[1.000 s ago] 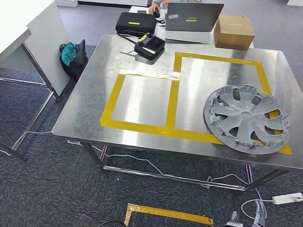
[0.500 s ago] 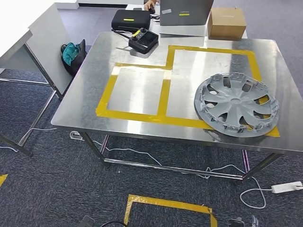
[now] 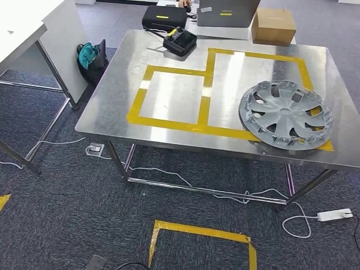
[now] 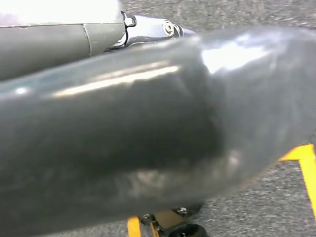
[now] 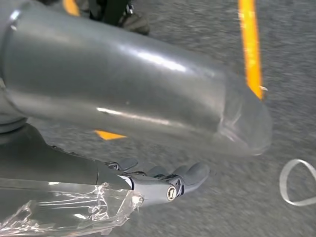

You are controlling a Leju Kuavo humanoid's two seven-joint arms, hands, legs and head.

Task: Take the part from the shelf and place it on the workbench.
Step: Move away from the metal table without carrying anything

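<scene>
The part, a grey plastic wheel cover (image 3: 285, 114), lies flat on the right side of the steel workbench (image 3: 110, 95), overlapping the yellow tape outline (image 3: 203, 109) near the front edge. My left hand (image 4: 149, 28) hangs beside my body over the carpet; just a grey cover and a silver piece of it show, so its fingers cannot be judged. My right hand (image 5: 164, 180) also hangs low over the carpet, its fingers (image 5: 193, 174) stretched out with nothing in them.
At the bench's far edge sit a black device (image 3: 180, 40), a black case (image 3: 165, 18), a laptop (image 3: 227, 12) and a cardboard box (image 3: 274, 26). A white table (image 3: 25, 34) and a teal bag (image 3: 90, 59) stand left. Cables, a power strip (image 3: 335, 215) and floor tape (image 3: 199, 232) lie on the carpet.
The whole picture has shifted, so the camera moved: the bench now sits higher and farther in the frame. The wheel cover keeps its place on the bench.
</scene>
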